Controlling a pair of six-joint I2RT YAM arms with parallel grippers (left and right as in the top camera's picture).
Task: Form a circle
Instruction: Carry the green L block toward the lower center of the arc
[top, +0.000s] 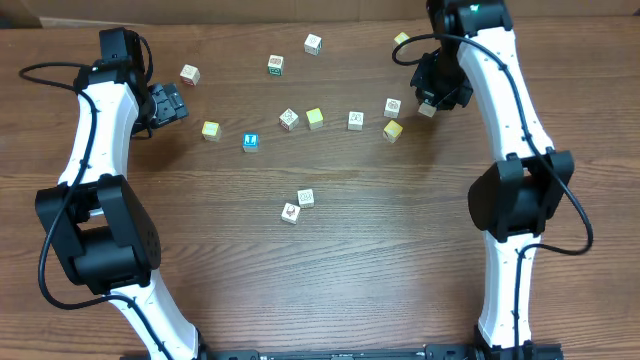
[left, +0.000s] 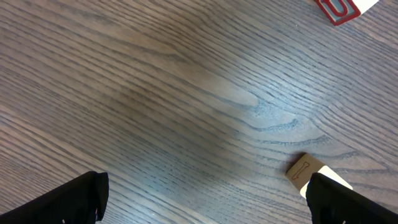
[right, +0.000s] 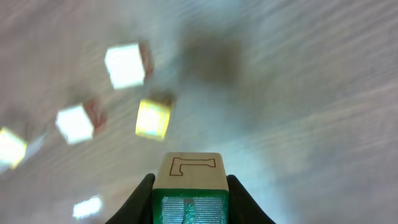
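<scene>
My right gripper is shut on a small wooden cube with a green face and an outlined letter on its top. It hangs above the table at the back right. Below it lie a whitish cube and a yellow cube. More cubes run leftward in a loose row: a whitish cube, a yellow one, a printed one and a blue-faced one. No tight circle of cubes shows. My left gripper stands open at the back left, a tan cube beside one finger.
Other cubes lie at the back: a green-printed cube, a whitish cube, a yellow cube and one near the left arm. A pair of printed cubes sits mid-table. A yellow cube lies by my left gripper.
</scene>
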